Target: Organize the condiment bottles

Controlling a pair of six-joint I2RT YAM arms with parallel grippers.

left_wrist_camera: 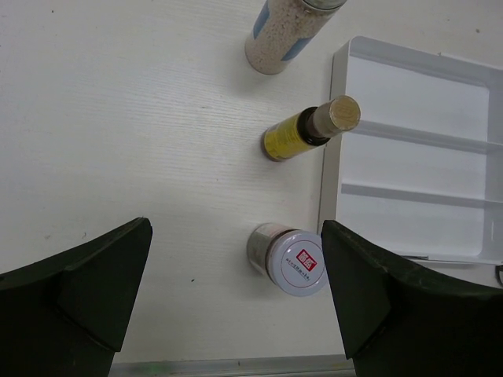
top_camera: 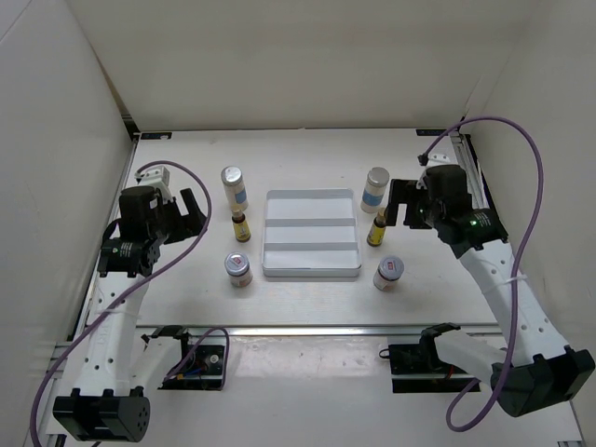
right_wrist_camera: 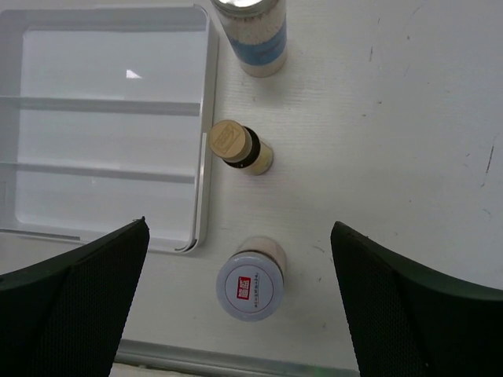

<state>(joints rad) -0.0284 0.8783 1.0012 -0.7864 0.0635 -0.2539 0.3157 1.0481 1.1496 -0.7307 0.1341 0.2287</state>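
Observation:
Six bottles stand upright on the table, three on each side of the white tray [top_camera: 312,273]. On the left are a tall white bottle [top_camera: 234,186], a slim yellow-brown bottle [top_camera: 241,226] and a squat jar [top_camera: 238,268]. On the right are a tall white bottle [top_camera: 375,188], a slim yellow-brown bottle [top_camera: 377,228] and a squat jar [top_camera: 388,272]. My left gripper [top_camera: 194,216] is open and empty, high above the table to the left of its row; the left jar [left_wrist_camera: 289,258] shows between its fingers. My right gripper [top_camera: 402,203] is open and empty above the right row; the right jar [right_wrist_camera: 251,281] shows below it.
The tray has three empty compartments [right_wrist_camera: 102,137]. White walls enclose the table on the left, back and right. A metal rail [top_camera: 307,331] runs along the near edge, with the arm bases in front of it.

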